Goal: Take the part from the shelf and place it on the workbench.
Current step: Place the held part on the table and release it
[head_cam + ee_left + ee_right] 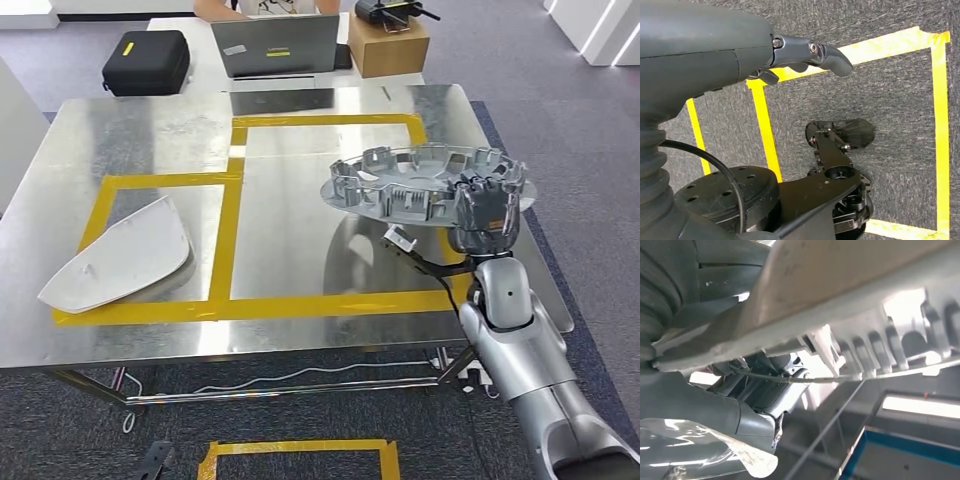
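The right hand [487,212] grips the round grey part [423,180] by its rim, holding it level above the steel surface [302,240] at about 3 o'clock. The left hand [806,52] hangs over the carpet, holding nothing, fingers loosely extended. A white panel [121,255] lies at 9 o'clock.

Head view bright and sharp; overhead light glares off the steel bench [302,250], with soft shadows beneath parts. Left wrist view evenly lit. Right wrist view blurred close-up, windows overexposed.
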`<state>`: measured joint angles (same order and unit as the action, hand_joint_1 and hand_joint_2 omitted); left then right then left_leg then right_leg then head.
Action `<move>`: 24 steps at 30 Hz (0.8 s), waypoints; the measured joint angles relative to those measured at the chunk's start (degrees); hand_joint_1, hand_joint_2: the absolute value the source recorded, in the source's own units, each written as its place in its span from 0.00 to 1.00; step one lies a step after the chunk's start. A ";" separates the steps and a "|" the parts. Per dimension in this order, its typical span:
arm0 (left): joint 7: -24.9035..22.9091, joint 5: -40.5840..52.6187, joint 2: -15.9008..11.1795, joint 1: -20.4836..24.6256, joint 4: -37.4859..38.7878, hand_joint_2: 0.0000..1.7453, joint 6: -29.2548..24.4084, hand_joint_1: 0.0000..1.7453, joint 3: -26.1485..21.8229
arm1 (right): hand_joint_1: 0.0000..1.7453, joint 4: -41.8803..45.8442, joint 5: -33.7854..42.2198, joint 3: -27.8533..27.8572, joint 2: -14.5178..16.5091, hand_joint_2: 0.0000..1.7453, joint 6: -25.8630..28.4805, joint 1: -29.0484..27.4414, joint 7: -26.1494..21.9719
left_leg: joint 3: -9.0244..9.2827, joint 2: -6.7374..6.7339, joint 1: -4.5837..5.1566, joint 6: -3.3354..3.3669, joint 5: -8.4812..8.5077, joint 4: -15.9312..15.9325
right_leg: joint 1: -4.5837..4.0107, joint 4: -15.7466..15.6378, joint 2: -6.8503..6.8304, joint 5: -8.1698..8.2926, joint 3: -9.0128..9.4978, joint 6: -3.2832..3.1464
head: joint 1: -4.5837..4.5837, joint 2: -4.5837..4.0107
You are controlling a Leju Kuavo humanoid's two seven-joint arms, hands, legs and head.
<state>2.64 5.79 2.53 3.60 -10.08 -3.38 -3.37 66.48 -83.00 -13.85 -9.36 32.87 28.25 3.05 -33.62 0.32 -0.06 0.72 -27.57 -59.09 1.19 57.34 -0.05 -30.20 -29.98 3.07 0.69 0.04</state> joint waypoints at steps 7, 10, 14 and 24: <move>-0.02 1.10 -0.25 0.15 -0.02 1.00 0.32 0.00 0.00 | 1.00 -1.36 7.10 -3.29 1.83 1.00 -2.58 0.67 -4.03 | -0.02 0.01 0.00 0.00 0.00 0.00 | 0.00 0.00 -0.02 -0.01 -0.01 0.00 | 0.01 0.00; 0.05 1.45 -0.32 0.24 -0.02 1.00 0.60 0.00 0.00 | 1.00 -1.48 8.37 -4.47 2.16 1.00 -3.82 0.90 -4.77 | -0.02 0.01 0.01 0.00 0.00 0.00 | 0.01 0.00 -0.01 0.00 -0.01 0.00 | 0.01 0.00; 0.42 1.81 -0.52 0.34 -0.02 1.00 1.23 0.00 0.00 | 1.00 -1.56 9.35 -5.57 2.22 1.00 -5.21 1.33 -4.50 | -0.01 0.00 0.01 0.00 0.00 0.00 | 0.01 0.00 -0.01 0.00 -0.01 0.00 | 0.01 0.00; 2.19 2.22 -1.37 -0.01 -0.02 1.00 2.05 0.00 -0.10 | 0.25 -3.05 10.19 -6.41 1.61 1.00 -6.16 2.17 -3.13 | 0.01 0.00 0.00 0.00 0.00 0.00 | 0.01 0.00 0.00 0.00 -0.01 0.00 | 0.01 0.00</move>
<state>4.84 8.01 1.16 3.59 -10.10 -1.33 -3.46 63.44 -72.81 -20.26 -7.75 26.71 30.42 -0.09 -33.61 0.32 -0.06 0.72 -27.57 -59.09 1.20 57.34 -0.05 -30.20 -29.99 3.07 0.70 0.04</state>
